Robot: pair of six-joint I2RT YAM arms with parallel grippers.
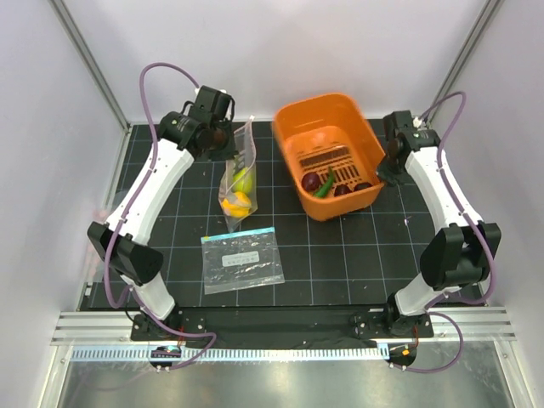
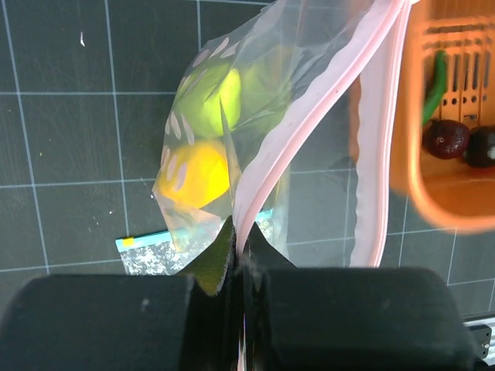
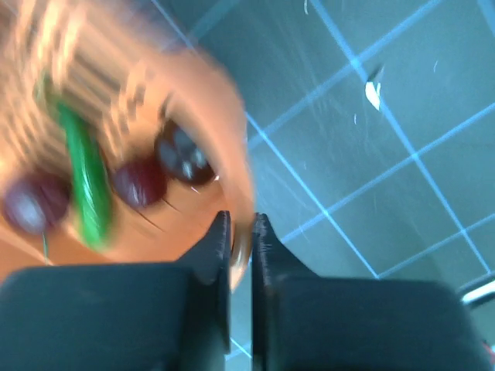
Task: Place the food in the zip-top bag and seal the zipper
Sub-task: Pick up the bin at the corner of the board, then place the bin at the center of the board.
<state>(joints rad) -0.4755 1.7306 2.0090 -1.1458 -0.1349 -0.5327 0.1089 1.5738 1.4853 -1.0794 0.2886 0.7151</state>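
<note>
Left gripper (image 2: 240,236) clamps the zipper (image 2: 249,202) of the zip-top bag (image 2: 255,85); right gripper (image 3: 241,226) pinches the orange basket (image 3: 232,154) by its rim — that view blurred, the food (image 3: 83,185) inside smeared.

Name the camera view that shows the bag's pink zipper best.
Left wrist view: the zipper fills the frame up close, both pink tracks parted, the left gripper pinching one. The top external view shows the bag small, its strip barely visible. The right wrist view shows only the orange basket.

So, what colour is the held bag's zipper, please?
The zipper is pink; left wrist view shows it best.
</note>
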